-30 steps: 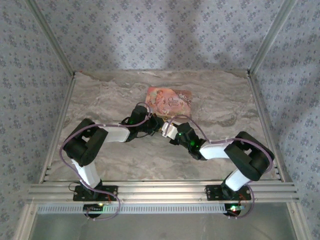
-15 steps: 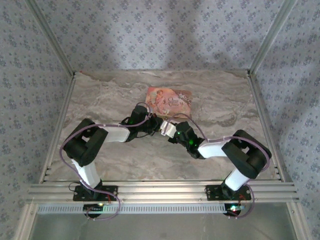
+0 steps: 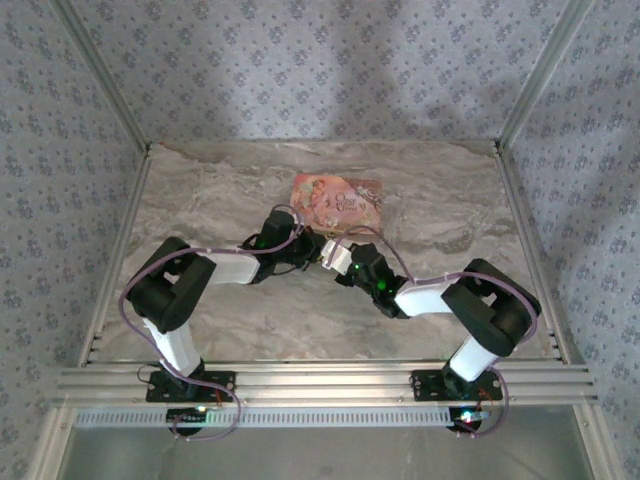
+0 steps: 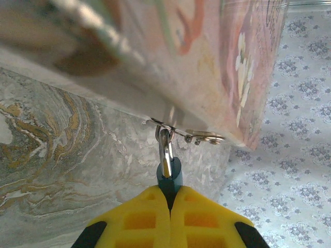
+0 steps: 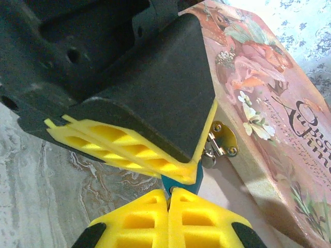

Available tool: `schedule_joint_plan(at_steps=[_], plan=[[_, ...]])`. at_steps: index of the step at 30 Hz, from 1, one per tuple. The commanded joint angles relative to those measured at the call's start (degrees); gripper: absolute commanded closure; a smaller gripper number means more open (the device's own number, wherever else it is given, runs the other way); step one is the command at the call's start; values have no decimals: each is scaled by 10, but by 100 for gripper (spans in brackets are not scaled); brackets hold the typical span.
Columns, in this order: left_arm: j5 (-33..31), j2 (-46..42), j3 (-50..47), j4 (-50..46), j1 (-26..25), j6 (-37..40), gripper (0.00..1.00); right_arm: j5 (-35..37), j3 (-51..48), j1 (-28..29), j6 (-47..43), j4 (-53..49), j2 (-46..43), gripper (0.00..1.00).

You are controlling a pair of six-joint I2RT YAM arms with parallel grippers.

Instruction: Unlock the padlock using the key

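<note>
Pinching shut, the right tool (image 5: 169, 193) grips a teal piece (image 5: 181, 184), key or lock I cannot tell; the left tool (image 4: 169, 194), also shut, holds the padlock (image 4: 169, 173) on the hasp (image 4: 204, 137) of the box (image 5: 269, 103); an off-axis twist could jam it or drag the box.

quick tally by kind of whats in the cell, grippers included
yellow-fingered grippers: 2 (left gripper, right gripper)
pink floral-print box: 1
small teal padlock: 1
brass-coloured latch plate: 1
total: 5 (a key cannot be told apart from the padlock)
</note>
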Motion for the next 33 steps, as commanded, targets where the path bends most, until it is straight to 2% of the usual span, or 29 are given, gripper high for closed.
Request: schedule_joint_plan(at_steps=[1,9,33], plan=[[49,-7,0,0,-9,-22,100,38,4,-6,29,30,8,100],[48,-5,-3,4,-10,-23,100,33,-5,-9,91,52,10,100],[44,0,-7,11,-15,-26,100,-100,-35,-89,439,152,43,100]])
